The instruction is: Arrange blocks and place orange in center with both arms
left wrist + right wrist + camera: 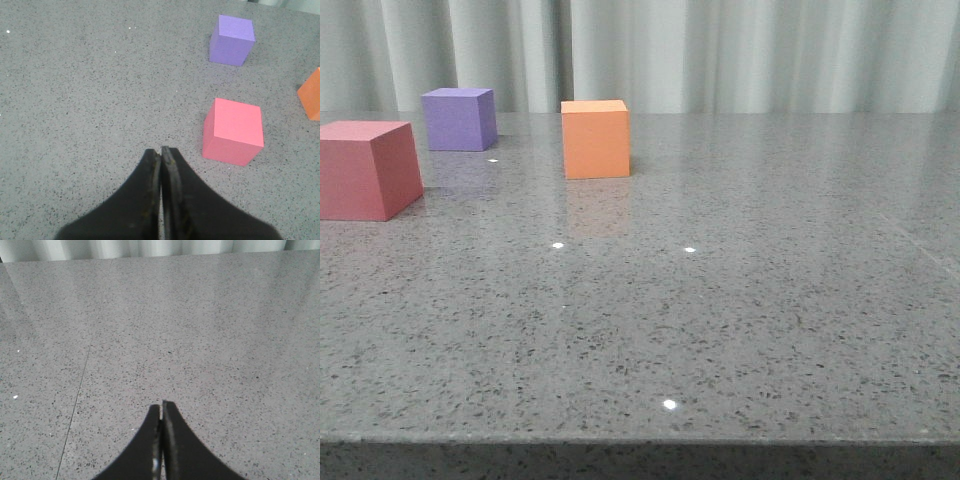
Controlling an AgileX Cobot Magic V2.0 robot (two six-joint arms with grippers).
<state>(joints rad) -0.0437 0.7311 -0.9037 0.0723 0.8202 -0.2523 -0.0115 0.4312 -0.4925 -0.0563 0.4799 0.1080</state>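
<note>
Three cubes sit on the grey speckled table. In the front view the red-pink cube (365, 168) is at the left edge, the purple cube (459, 118) is behind it, and the orange cube (595, 138) stands to their right. In the left wrist view my left gripper (161, 150) is shut and empty, with the red-pink cube (233, 131) just beside its tips, the purple cube (231, 40) farther off, and a corner of the orange cube (311, 99) at the frame edge. My right gripper (161, 404) is shut and empty above bare table. No gripper shows in the front view.
A pale curtain (720, 55) hangs behind the table's far edge. The table's front edge (640, 438) runs along the bottom of the front view. A thin seam line (75, 405) crosses the tabletop in the right wrist view.
</note>
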